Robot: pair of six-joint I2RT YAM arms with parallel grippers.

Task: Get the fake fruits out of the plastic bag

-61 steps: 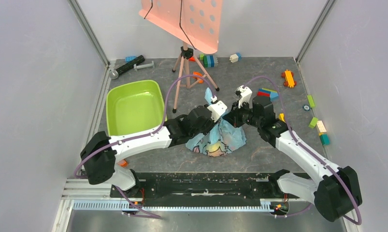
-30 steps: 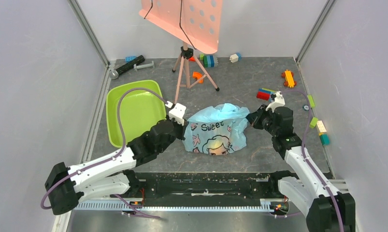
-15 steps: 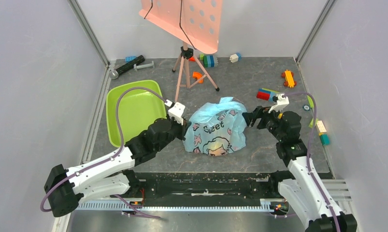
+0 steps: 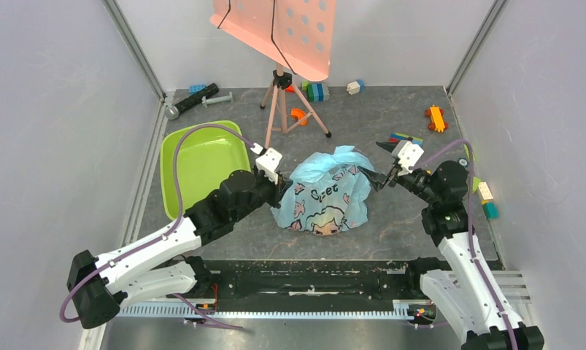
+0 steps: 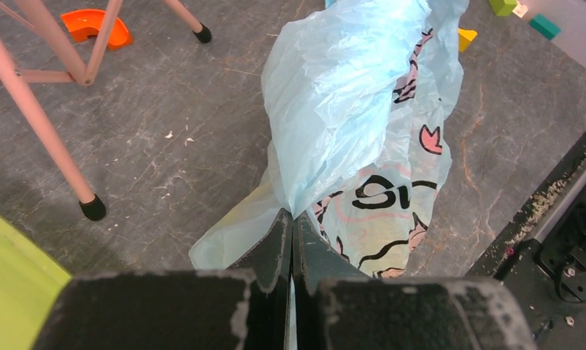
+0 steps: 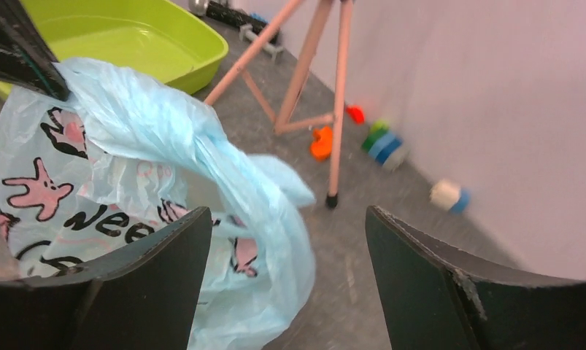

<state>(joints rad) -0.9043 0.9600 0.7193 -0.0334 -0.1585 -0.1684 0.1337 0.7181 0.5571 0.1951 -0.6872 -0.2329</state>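
Pinches plastic bag (image 4: 326, 191) w/ L gripper (image 4: 281, 188): jaws squeezed flat together on a fold of thin blue film at bag's left edge, no gap btwn them in L wrist view.

Bag position: mid-table on grey tabletop (image 4: 392, 226), btwn the two grippers, just right of lime-green tub (image 4: 200, 130), in front of pink tripod (image 4: 279, 102) and apart from its feet. Crumpled, top bunched up; printed side w/ cartoon face + black lettering toward near edge, pink figures on the sides. Lower left corner of film trailing on tabletop below the L fingers (image 5: 275, 244).

Fake fruits: not discernible through the film in any view.

Hovers R gripper (image 4: 381, 163) at bag's upper right, jaws spread wide, nothing clamped. From R wrist cam, bag's rumpled top edge ahead of and btwn the open fingers (image 6: 166, 262); contact w/ film can't be told.

Toy bricks (image 4: 315, 91) along back edge, well apart from bag. Small orange piece (image 5: 93, 22) by tripod feet.
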